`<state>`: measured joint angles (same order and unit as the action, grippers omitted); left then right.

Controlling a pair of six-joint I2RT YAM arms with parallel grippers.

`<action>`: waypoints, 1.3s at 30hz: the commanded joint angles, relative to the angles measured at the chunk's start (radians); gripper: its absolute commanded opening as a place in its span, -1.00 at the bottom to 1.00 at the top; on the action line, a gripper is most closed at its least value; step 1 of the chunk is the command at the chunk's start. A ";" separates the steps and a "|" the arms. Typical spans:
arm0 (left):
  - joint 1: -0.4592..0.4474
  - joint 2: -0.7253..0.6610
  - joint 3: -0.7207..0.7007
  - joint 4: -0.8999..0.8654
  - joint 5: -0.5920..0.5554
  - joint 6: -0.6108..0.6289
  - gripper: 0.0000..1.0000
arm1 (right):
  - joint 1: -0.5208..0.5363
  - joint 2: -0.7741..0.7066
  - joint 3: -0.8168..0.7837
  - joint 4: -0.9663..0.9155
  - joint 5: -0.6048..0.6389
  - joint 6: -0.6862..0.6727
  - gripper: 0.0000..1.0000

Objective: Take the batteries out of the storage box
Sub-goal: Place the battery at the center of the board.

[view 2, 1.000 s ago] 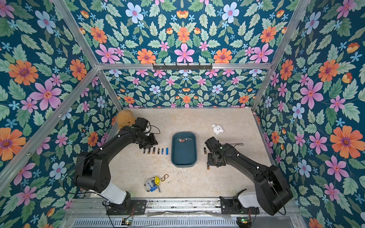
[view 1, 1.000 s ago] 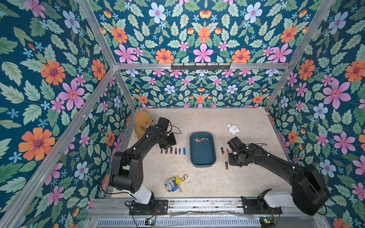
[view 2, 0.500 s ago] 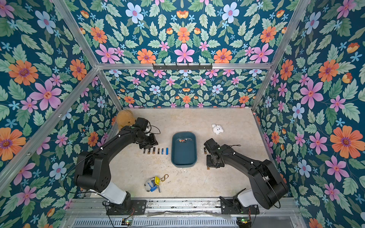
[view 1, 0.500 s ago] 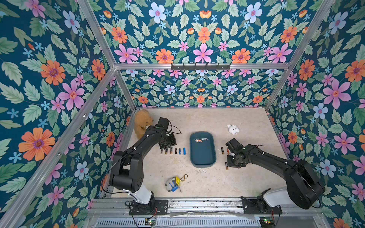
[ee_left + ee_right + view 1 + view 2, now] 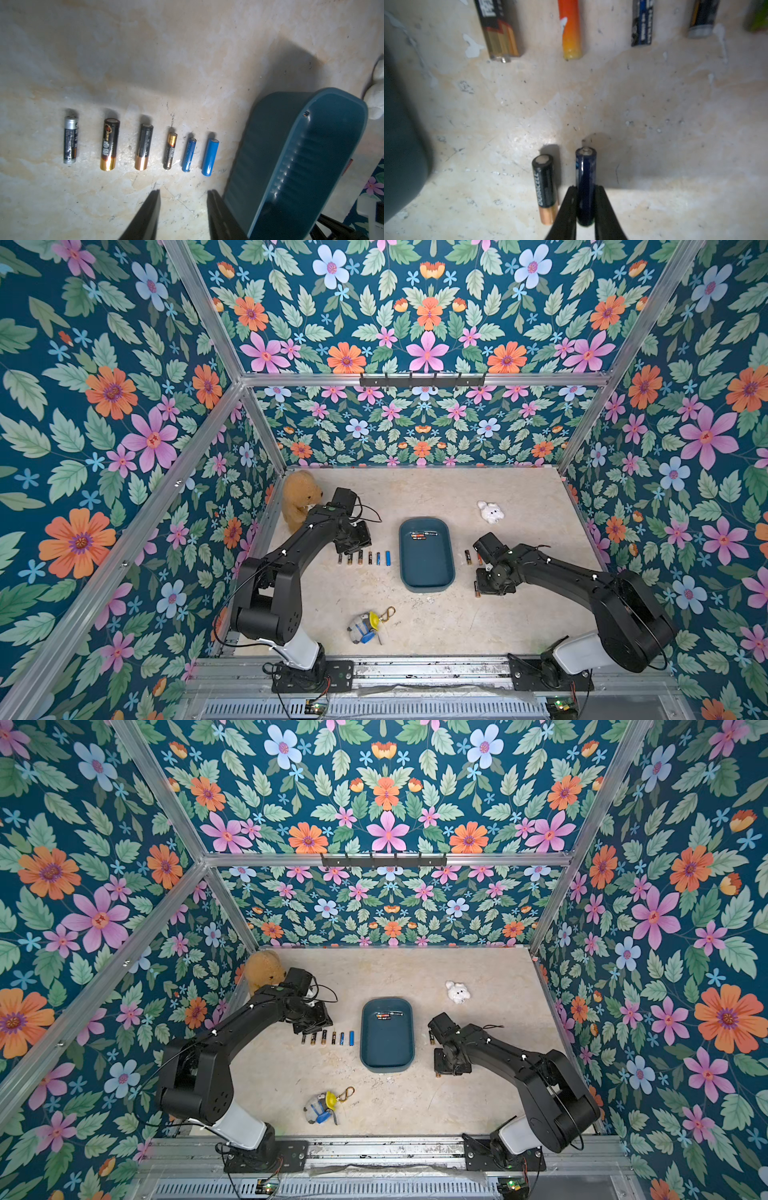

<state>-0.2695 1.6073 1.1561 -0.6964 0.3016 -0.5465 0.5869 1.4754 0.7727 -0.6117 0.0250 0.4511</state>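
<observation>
While a few batteries [image 5: 424,535] lie at the far end of the box [image 5: 426,568] at mid-table [image 5: 415,622], your right gripper [image 5: 585,189] clamps a blue battery [image 5: 585,166] just beside a Duracell [image 5: 544,182], right of the box. Your left gripper [image 5: 182,193] hangs parted and empty by the row [image 5: 145,145] of six left of it.

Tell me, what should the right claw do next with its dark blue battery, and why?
Probably open and let go. The right gripper is shut on the dark blue battery, already outside the storage box and low beside the Duracell battery on the table. More batteries wait in the box.
</observation>
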 commanded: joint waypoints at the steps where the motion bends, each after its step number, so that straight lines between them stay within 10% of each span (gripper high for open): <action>1: 0.000 -0.001 -0.001 0.002 -0.003 0.009 -0.13 | 0.001 0.003 -0.009 -0.016 -0.005 0.017 -0.74; 39: 0.000 -0.022 -0.022 0.009 0.002 0.002 -0.12 | 0.001 0.010 0.010 -0.041 0.026 0.026 -0.46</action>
<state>-0.2695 1.5906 1.1339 -0.6945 0.3054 -0.5468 0.5869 1.4960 0.7734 -0.6262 0.0299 0.4725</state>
